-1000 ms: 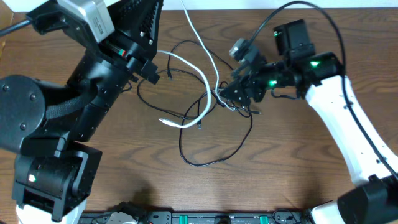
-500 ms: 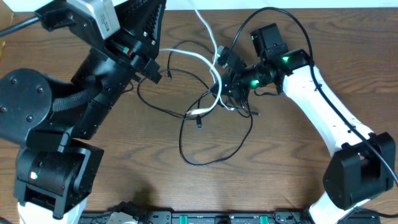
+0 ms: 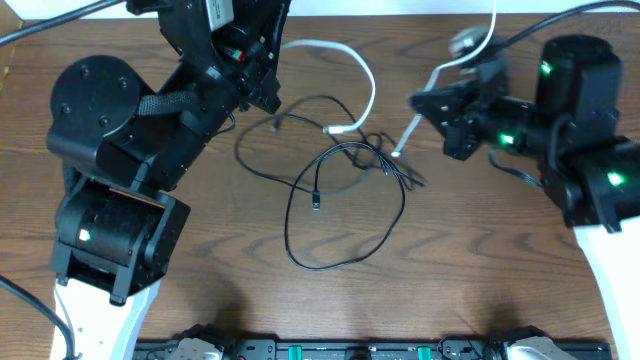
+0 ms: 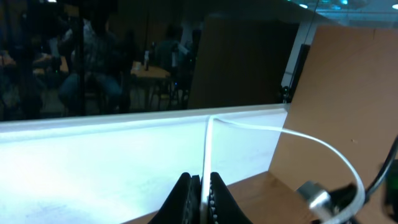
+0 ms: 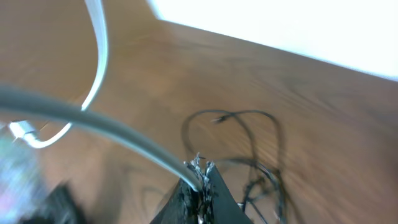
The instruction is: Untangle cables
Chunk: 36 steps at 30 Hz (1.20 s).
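Fingers of the left gripper (image 4: 202, 186) are pinched shut on a white cable (image 4: 206, 152), which rises from between them and arcs right toward the right gripper. Those of the right gripper (image 5: 200, 175) likewise clamp a white cable that runs left from their tips. Overhead, two white stretches show, one at each gripper; whether they are one cord cannot be told. At least two black cables (image 3: 375, 162) lie looped on the table (image 3: 480, 270) between the arms, apart from both grippers.
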### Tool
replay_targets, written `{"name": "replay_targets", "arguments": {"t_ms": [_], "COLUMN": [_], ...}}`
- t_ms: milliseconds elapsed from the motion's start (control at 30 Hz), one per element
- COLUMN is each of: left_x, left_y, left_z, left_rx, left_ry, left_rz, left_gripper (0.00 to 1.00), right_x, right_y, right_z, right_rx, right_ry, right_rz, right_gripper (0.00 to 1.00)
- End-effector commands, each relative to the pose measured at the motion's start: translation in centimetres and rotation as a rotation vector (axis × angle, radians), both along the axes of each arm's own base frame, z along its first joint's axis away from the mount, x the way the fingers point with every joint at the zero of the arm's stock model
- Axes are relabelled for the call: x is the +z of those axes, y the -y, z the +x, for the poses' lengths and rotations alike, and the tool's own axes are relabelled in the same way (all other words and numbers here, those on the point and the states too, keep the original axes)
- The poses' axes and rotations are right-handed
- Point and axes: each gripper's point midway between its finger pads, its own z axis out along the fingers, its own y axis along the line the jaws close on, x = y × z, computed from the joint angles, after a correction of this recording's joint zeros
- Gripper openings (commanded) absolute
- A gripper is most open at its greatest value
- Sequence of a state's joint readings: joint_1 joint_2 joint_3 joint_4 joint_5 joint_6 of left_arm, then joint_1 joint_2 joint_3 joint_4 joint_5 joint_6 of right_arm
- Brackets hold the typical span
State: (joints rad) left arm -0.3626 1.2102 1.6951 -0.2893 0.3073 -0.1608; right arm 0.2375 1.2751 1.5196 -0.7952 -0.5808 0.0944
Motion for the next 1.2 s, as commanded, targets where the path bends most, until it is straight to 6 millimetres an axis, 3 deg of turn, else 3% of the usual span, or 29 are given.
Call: {"name": "replay_targets", "arguments": {"t_ms": [0,167,300,367,433,500,533,633,733,867,967,1067,1133,1167], "left_x": [0.7,-1.6,-4.5,-6.2,-8.0,-9.3,-10.4,-13.0,-15.1,-17.1,-17.9,-18.3,-18.6,-19.0], "left_y": [-0.4,-0.1,0.5,0.8,1.0,1.1,1.0,-0.6,-2.6,-3.9,-4.2,-4.2,-4.3,-4.4], "left_z": [-0.1,0.9,2.3,3.2,3.8,4.0,4.4,4.9,4.7,4.0,3.6,3.3,3.1,2.9], "left_rx": [0.016,0.017,0.018,0.018,0.018,0.019,0.033,0.133,0.233,0.293,0.295,0.295,0.294,0.294], "left_ry": [0.005,-0.072,-0.169,-0.224,-0.283,-0.324,-0.360,-0.449,-0.527,-0.602,-0.634,-0.652,-0.667,-0.681], "left_rz": [-0.013,0.020,0.058,0.079,0.102,0.118,0.137,0.186,0.242,0.297,0.315,0.326,0.334,0.341], "left_gripper": [0.07,0.07,0.07,0.07,0.07,0.07,0.07,0.07,0.07,0.07,0.07,0.07,0.07,0.07], "right_x": [-1.4,-2.8,-3.2,-6.3,-11.8,-14.7,-17.1,-20.1,-21.6,-19.5,-20.0,-19.5,-22.0,-24.4], "right_y": [5.0,0.6,-4.2,-3.6,-2.1,-1.8,-2.9,-5.6,-8.6,-12.8,-12.9,-13.5,-12.6,-10.6], "right_z": [2.9,1.7,-2.8,-1.2,0.8,1.3,1.3,1.2,0.7,-0.6,0.0,-0.9,-1.3,-0.8], "right_rx": [-0.402,-0.065,0.430,0.331,0.126,0.073,0.087,0.155,0.246,0.441,0.380,0.381,0.211,0.036], "right_ry": [-0.103,-0.092,-0.062,-0.205,-0.417,-0.508,-0.576,-0.623,-0.647,-0.609,-0.623,-0.698,-0.793,-0.797], "right_rz": [-0.026,-0.045,0.069,0.022,-0.099,-0.158,-0.187,-0.216,-0.186,-0.014,-0.038,0.011,-0.109,-0.264], "right_gripper": [0.01,0.01,0.01,0.01,0.01,0.01,0.01,0.01,0.01,0.01,0.01,0.01,0.01,0.01]}}
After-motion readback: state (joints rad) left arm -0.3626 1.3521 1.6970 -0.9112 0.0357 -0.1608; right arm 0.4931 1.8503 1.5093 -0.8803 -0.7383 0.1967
